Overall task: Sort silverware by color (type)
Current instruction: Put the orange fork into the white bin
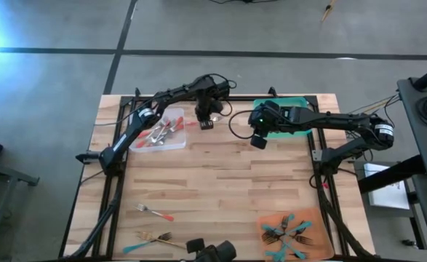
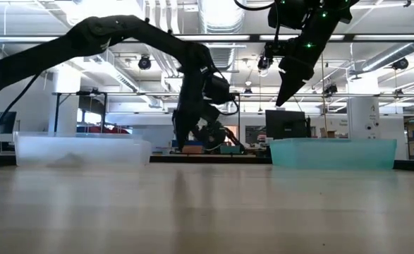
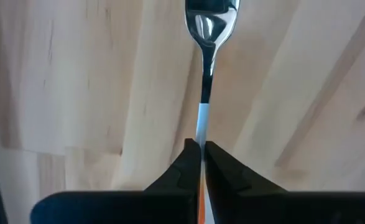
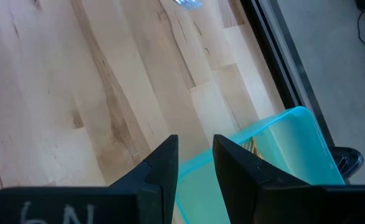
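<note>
Left claw (image 3: 202, 163) clenched on a spoon (image 3: 211, 28), gripping its handle, bowl pointing away over bare wood; it sits low at the far middle of the tabletop (image 1: 220, 182), just beside the clear tray (image 1: 175, 143), which holds several red-handled pieces (image 1: 162, 131). Right claw (image 4: 194, 163) holds nothing, fingers a little apart, raised above the near edge of the green tray (image 4: 275, 162) at the far right. One red-handled fork (image 1: 155, 212), one gold fork and one teal-handled fork lie loose at the near left. Orange tray (image 1: 322, 240) at the near right carries teal-handled pieces (image 1: 286, 234)
</note>
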